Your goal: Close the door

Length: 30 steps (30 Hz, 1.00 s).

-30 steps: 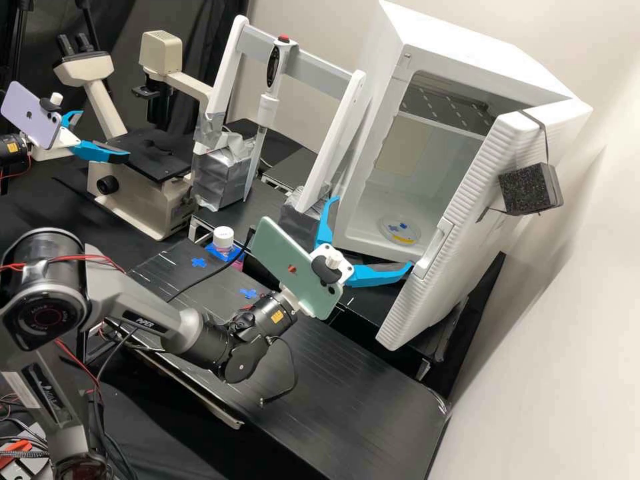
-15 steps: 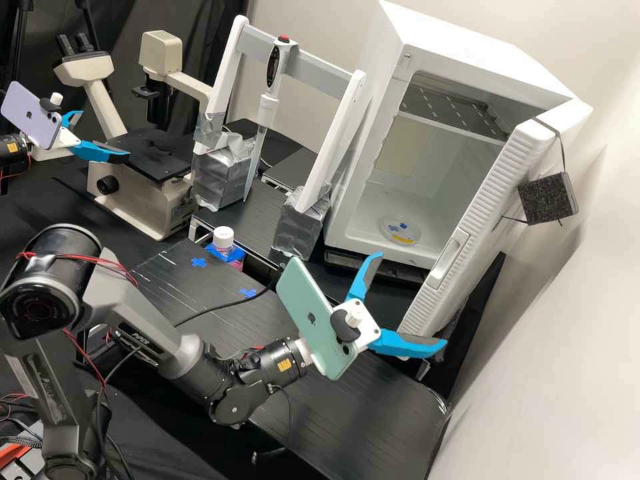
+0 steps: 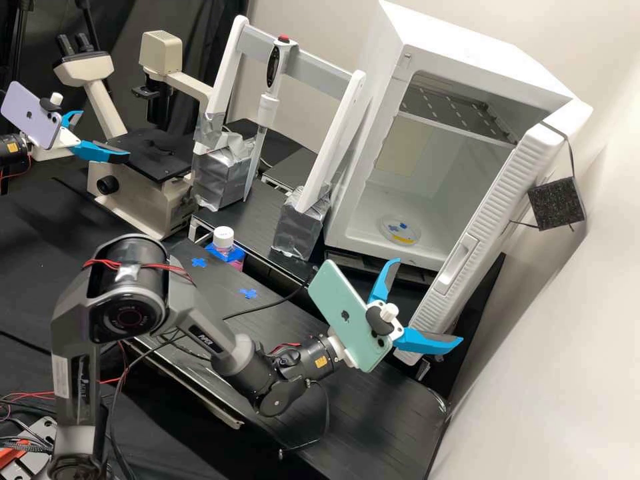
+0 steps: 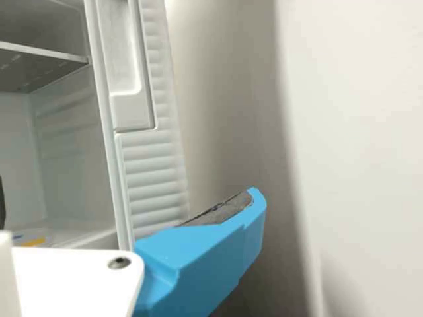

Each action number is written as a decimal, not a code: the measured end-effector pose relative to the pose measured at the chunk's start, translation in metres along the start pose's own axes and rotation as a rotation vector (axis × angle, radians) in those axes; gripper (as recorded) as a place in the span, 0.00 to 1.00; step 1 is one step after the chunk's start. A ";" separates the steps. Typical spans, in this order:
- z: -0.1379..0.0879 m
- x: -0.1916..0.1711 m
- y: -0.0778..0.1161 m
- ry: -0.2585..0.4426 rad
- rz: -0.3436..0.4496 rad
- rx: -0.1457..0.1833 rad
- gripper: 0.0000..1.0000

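In the high view the gripper (image 3: 428,303) is spread wide in front of the door's lower part, nothing between its blue fingers. The white ribbed door (image 3: 510,190) stands swung wide from the white incubator (image 3: 343,200), whose inside shows. A recessed handle (image 3: 456,265) lies on the door's outer face, above the gripper. Whether a finger touches the door I cannot tell. In the wrist view the gripper (image 4: 128,198) has one blue finger beside the door (image 4: 156,175), overlapping its ribbed face, and the handle (image 4: 129,109) is higher on the door.
A black foam block (image 3: 557,204) hangs by a band on the door, near the pale wall (image 3: 567,333). A pipette stand (image 3: 300,227), microscope (image 3: 143,180) and capped bottle (image 3: 224,241) are left of the incubator. A shelf and a round dish (image 3: 400,229) are inside it.
The gripper has moved away from the door's handle edge, toward the bench's front right. The door has swung farther open toward the wall, carrying the foam block with it.
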<state>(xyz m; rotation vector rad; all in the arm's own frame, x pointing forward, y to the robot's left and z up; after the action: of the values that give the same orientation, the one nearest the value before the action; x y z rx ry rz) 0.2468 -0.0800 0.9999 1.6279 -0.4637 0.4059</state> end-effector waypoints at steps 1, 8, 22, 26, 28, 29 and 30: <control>0.000 0.002 -0.001 0.001 0.000 -0.007 1.00; -0.006 0.015 -0.004 0.039 0.003 -0.005 1.00; -0.011 0.021 -0.008 0.055 -0.034 0.080 1.00; -0.025 0.011 -0.009 0.079 -0.080 0.105 1.00; -0.034 0.004 -0.011 0.104 -0.116 0.091 1.00; -0.038 0.002 -0.012 0.115 -0.134 0.084 1.00; -0.042 -0.001 -0.015 0.129 -0.156 0.076 1.00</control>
<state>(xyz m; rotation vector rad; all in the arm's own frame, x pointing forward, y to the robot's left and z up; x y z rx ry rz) 0.2540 -0.0369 0.9909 1.6869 -0.2245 0.4127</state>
